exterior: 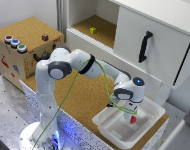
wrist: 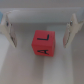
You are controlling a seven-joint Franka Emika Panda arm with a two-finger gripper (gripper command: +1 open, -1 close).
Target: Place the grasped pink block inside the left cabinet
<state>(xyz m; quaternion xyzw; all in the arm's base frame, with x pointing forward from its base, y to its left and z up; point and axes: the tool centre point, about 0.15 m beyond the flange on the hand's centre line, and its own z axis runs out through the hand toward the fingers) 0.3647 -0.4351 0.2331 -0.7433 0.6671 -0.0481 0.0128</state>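
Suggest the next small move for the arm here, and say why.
Probably closing the grip. The gripper sits low over the white tray, with the pink block between its fingers, while the left cabinet stands higher and farther back. The open fingers don't touch the block yet, so confirm they are low enough first.

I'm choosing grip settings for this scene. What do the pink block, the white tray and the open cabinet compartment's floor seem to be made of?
Pink block: probably painted wood or plastic; flat matte faces with dark printed letters, so likely rigid. White tray: looks like smooth moulded plastic, with rounded rim and slight sheen. Floor of the left cabinet: speckled brown, cork-like, between plain white walls. The claw shows pale fingers; their material is unclear.
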